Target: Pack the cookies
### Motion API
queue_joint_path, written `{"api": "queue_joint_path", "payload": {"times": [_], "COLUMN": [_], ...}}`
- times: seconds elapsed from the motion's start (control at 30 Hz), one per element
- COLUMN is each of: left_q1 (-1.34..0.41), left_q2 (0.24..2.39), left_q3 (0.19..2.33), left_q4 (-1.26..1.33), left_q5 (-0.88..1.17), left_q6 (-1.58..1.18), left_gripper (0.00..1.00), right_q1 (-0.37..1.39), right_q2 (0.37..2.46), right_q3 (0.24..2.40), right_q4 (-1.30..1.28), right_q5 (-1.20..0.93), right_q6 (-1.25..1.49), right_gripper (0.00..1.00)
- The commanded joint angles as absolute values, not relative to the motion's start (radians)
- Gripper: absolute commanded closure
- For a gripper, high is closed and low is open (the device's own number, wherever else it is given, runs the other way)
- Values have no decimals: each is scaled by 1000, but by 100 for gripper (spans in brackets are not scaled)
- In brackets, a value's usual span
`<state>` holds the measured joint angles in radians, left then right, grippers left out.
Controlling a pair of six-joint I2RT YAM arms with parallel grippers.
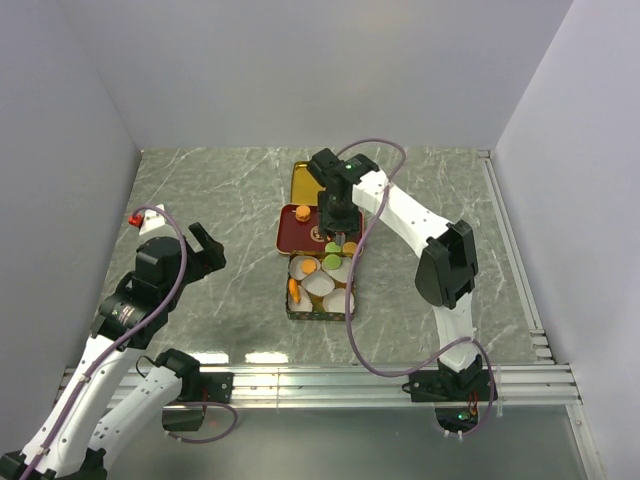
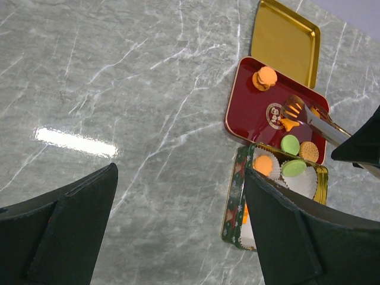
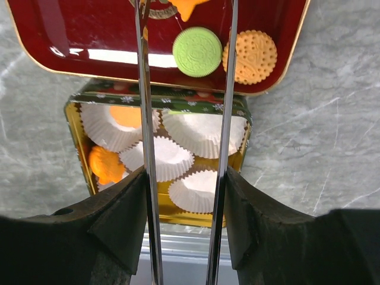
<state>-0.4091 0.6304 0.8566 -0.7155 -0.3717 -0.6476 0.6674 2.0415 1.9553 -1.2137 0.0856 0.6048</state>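
Bases of both arms sit on the rail (image 1: 320,385) at the near table edge. Left arm (image 1: 120,320) bends over the left side of the marbled table (image 1: 220,190). The left gripper (image 1: 207,247) hangs well left of the containers, fingers (image 2: 71,231) spread wide, nothing between them. Mid-table, three containers stand in a line from far to near: gold tray (image 1: 303,180), red tray (image 1: 290,235), then a patterned tin (image 3: 178,102) lined with white paper cups (image 3: 155,159). The cookies (image 2: 265,77), left to right, are as follows. On the red tray: an orange stack toward its far left; a shaped orange piece (image 2: 289,124) by the centre emblem; a green round (image 3: 197,51) and an orange round (image 3: 249,56) side by side at the near right. In the tin: an orange fish shape (image 3: 105,164) against the left wall, beside the cups; an orange disc (image 3: 126,116) in the far left cup; a second green round (image 2: 293,168) in a cup at the tin's far edge, seen from the left wrist. Right arm (image 1: 410,215) reaches in from the right. The right gripper (image 3: 185,178) clamps a pair of metal tongs (image 3: 144,119), one finger pressed on each tong arm, the arms standing apart. The tong tips hang over the red tray just beside the shaped orange piece; whether they touch it cannot be told.
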Motion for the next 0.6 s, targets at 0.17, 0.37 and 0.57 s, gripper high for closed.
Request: {"api": "queue_joint_path", "payload": {"times": [0.17,0.37,0.57], "left_q1": [-413,-413,-420], "left_q2": [624,617,614], "left_q3": [861,861,859], "left_q4": [-686,-684,-683], "left_q5": [-377,-377,-376], "left_q6": [-641,-640,-640], "left_gripper": [6,6,6], "right_q1": [681,703,712], "right_q2": [2085,2059,2060], "right_q3": [2039,1959,1934], "right_q4": [-1255,-1239,-1232], "right_q5": [100,103,112], "right_q6": [607,626,634], "right_gripper": [44,46,53]}}
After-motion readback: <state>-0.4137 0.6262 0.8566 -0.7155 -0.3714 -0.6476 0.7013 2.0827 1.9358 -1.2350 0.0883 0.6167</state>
